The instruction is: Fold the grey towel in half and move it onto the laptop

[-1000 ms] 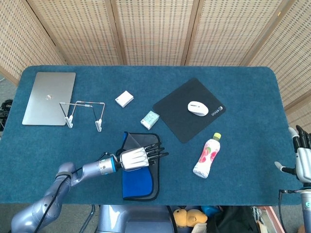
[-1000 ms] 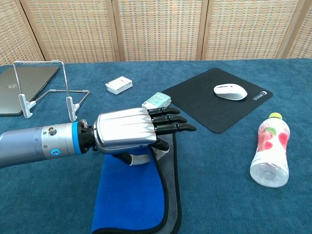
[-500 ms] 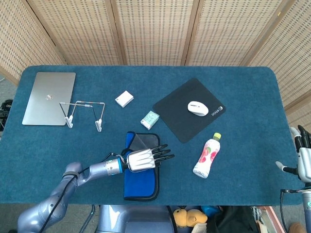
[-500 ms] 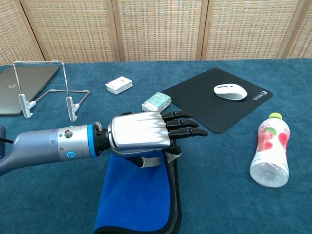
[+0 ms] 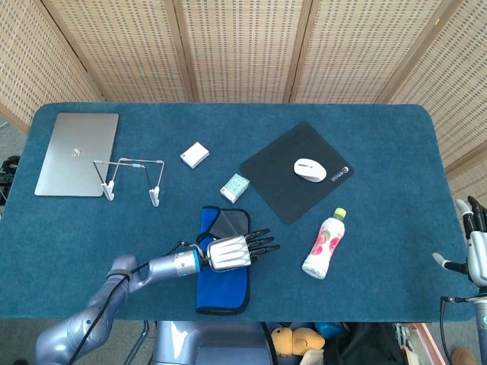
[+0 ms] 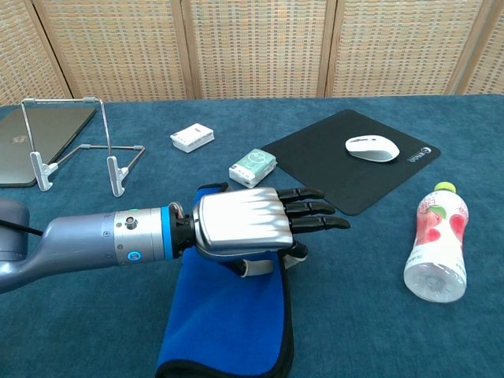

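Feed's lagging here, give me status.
Left robot hand over towel, grip unclear. Right robot hand idle at table edge. Towel folded, not on laptop. Wire stand sits between.

Laptop [image 5: 76,154] lies at the far left of the desk [image 5: 396,228], with a wire stand [image 5: 131,179] just to its right and a small box [image 5: 195,155] further right. Towel [image 5: 222,277] lies at the near edge, centre-left, under the left hand [image 5: 232,252], whose fingers [image 5: 262,244] extend right past its edge; a packet [image 5: 235,187] sits just behind the towel. Mouse [image 5: 310,169] rests on the mouse pad [image 5: 283,182] right of centre, a bottle [image 5: 324,245] lies in front of that pad, and the right hand [image 5: 477,251] stands at the desk's right edge
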Robot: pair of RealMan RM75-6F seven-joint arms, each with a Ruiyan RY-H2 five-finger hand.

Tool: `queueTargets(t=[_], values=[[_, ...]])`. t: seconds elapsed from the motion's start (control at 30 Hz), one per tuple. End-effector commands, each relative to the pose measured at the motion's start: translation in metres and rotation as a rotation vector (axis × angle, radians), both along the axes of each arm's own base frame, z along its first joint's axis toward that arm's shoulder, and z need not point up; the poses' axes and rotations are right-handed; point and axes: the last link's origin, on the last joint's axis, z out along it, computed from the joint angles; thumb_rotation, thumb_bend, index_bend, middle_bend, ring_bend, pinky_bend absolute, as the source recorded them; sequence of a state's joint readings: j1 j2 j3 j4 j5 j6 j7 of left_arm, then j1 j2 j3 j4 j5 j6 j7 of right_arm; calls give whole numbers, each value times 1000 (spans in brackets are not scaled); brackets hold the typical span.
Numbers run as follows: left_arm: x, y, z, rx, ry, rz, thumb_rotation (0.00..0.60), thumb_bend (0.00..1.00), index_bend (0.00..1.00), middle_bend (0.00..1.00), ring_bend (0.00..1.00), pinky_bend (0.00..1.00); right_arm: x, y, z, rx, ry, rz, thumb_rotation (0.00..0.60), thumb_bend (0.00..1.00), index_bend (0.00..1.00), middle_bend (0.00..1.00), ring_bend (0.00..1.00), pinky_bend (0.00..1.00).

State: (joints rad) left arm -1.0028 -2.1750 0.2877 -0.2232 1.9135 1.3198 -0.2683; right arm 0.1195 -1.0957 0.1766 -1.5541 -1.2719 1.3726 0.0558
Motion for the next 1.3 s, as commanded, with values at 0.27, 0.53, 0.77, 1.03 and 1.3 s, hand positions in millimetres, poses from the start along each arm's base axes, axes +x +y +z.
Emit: queueTargets(t=[0.27, 0.53, 0.77, 1.03, 1.3], values=[[0, 5, 14, 8, -46, -2, 600, 367, 0, 0, 0, 1, 0, 1, 1, 2, -7, 4, 600, 0, 0, 0, 0, 0], [-9, 15, 44, 22, -115, 16, 600, 311, 23, 0, 0, 0, 3, 3, 2, -2, -15, 16, 600, 0, 0, 0, 0, 0], [-37, 32, 79, 86, -63, 49, 600, 312, 329, 0, 0, 0, 6, 6, 3, -3, -19, 28, 600, 0, 0, 0, 0, 0], [-67, 34, 111, 113, 10, 69, 600, 318, 392, 0, 0, 0, 7, 5, 3, 0, -21, 30, 600, 0, 0, 0, 0, 0], [-90, 22, 111, 98, 60, 96, 600, 320, 391, 0, 0, 0, 7, 5, 1, 5, -20, 28, 600, 0, 0, 0, 0, 0]])
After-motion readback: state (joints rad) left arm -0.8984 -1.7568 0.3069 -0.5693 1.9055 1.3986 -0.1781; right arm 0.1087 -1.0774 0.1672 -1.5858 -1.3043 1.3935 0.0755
